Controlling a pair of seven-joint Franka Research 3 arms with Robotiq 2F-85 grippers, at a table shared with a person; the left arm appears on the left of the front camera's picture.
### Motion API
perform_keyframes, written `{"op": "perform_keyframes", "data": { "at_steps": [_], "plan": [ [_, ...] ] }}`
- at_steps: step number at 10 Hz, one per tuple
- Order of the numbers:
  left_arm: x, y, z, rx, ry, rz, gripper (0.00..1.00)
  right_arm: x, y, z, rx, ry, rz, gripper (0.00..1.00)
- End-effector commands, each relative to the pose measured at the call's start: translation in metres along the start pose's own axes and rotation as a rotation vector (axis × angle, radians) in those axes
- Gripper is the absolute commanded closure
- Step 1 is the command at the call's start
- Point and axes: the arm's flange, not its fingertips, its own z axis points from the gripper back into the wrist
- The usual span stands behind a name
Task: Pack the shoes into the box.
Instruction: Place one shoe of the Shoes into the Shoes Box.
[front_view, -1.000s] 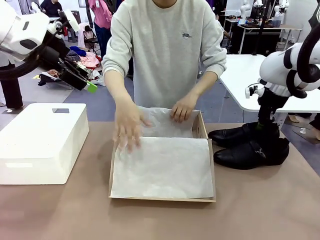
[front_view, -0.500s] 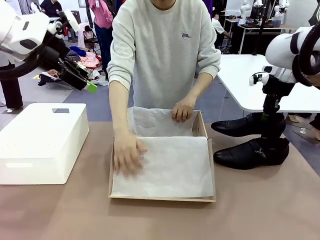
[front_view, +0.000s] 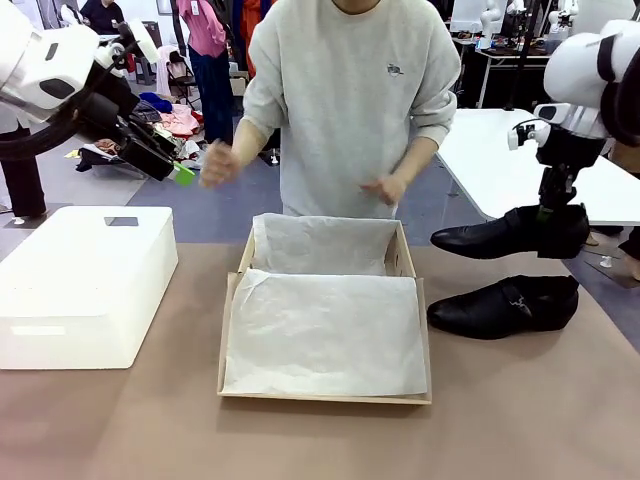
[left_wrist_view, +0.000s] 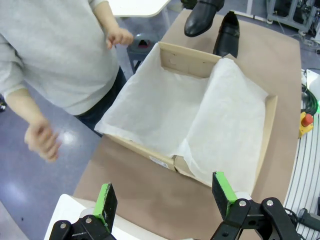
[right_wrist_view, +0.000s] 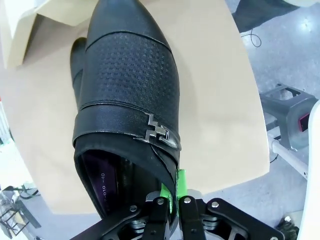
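Black leather hangs in the air as the right gripper (right_wrist_view: 174, 192), clamped on the heel collar of one shoe (front_view: 495, 238), holds it clear of the table (front_view: 120, 420) at the right of the frame, toe pointing toward picture left. A second shoe (front_view: 500, 306) lies on the table just below, beside the box (front_view: 325, 398), which sits open at centre, lined with white tissue paper (front_view: 325, 335). The left gripper (left_wrist_view: 165, 196) hangs at upper left, jaws apart, above a white block (front_view: 80, 280). Across the table, a person's hands (front_view: 218, 163) are raised off the box.
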Motion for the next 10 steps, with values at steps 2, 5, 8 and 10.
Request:
{"op": "perform_keyframes", "data": {
  "at_steps": [2,5,8,10],
  "plan": [
    [-0.001,0.002,0.000,-0.014,-0.013,-0.008,0.00,0.015,0.017,0.035,0.001,0.047,-0.017,1.00],
    [-0.001,0.002,0.000,-0.014,-0.013,-0.008,0.00,0.026,0.030,0.057,-0.008,0.051,-0.003,1.00],
    [-0.001,0.002,0.000,-0.014,-0.013,-0.008,0.00,0.023,0.032,0.051,-0.005,0.023,0.025,1.00],
    [-0.001,0.002,0.000,-0.014,-0.013,-0.008,0.00,0.023,0.032,0.051,-0.005,0.023,0.025,1.00]
  ]
}}
